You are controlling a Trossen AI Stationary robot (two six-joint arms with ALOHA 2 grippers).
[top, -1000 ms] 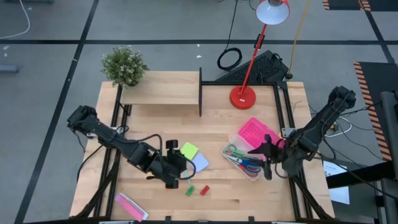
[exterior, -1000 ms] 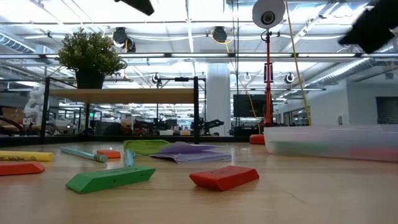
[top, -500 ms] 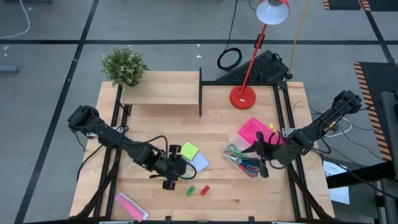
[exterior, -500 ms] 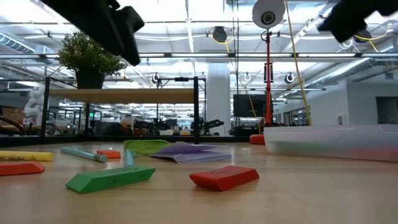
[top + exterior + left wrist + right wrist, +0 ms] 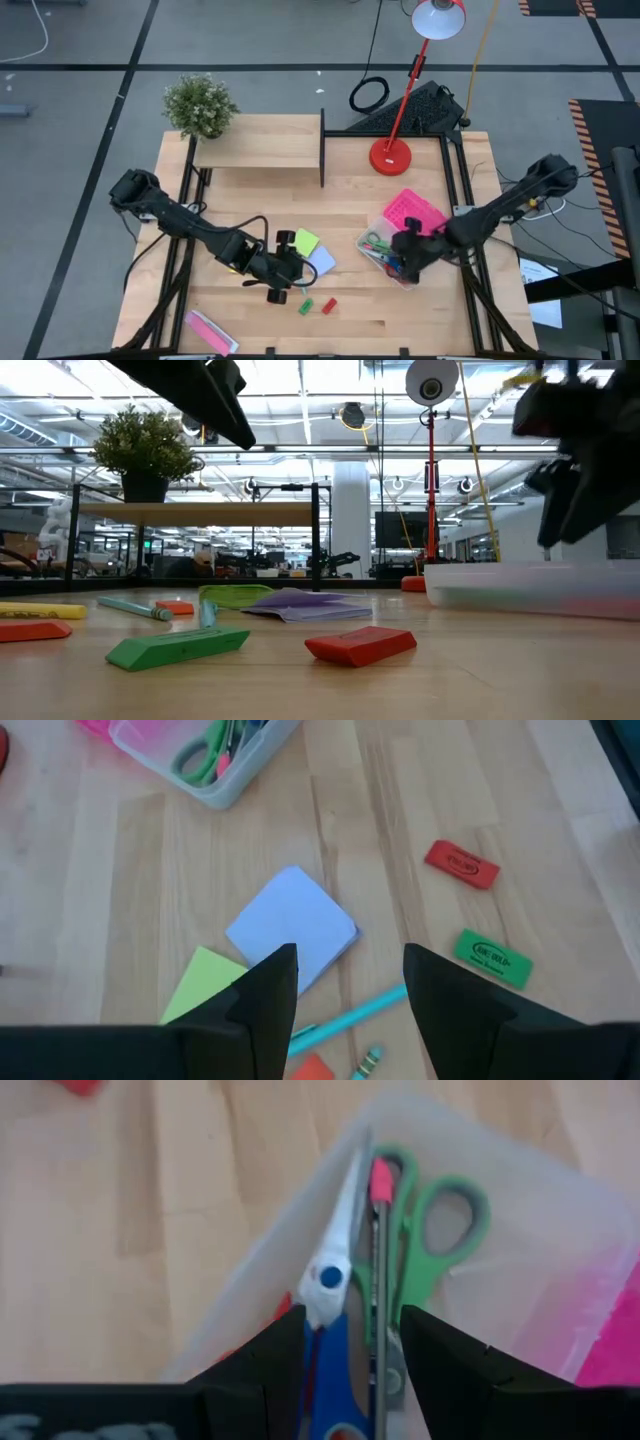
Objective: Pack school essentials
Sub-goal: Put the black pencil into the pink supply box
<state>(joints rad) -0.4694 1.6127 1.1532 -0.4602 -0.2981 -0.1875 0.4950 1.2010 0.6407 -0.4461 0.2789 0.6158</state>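
The clear box (image 5: 385,255) at the table's right holds green-handled scissors (image 5: 430,1230), blue-handled scissors (image 5: 325,1380) and a pencil with a pink end (image 5: 380,1280). My right gripper (image 5: 402,258) hangs open just over the box, and its fingers (image 5: 265,1355) stand either side of the blue scissors without touching. My left gripper (image 5: 345,1000) is open above the pale-blue pad (image 5: 292,925), the green pad (image 5: 205,985) and a teal pen (image 5: 350,1015). A red block (image 5: 461,863) and a green block (image 5: 492,957) lie flat on the wood nearby.
The pink perforated lid (image 5: 412,212) lies behind the box. A pink-and-white packet (image 5: 210,332) lies at the near left edge. A red lamp base (image 5: 390,157), a wooden shelf (image 5: 258,150) and a plant (image 5: 200,105) stand at the far side. More pens (image 5: 40,611) lie on the left.
My right gripper has come lower over the clear box. My left gripper has come a little lower over the pads.
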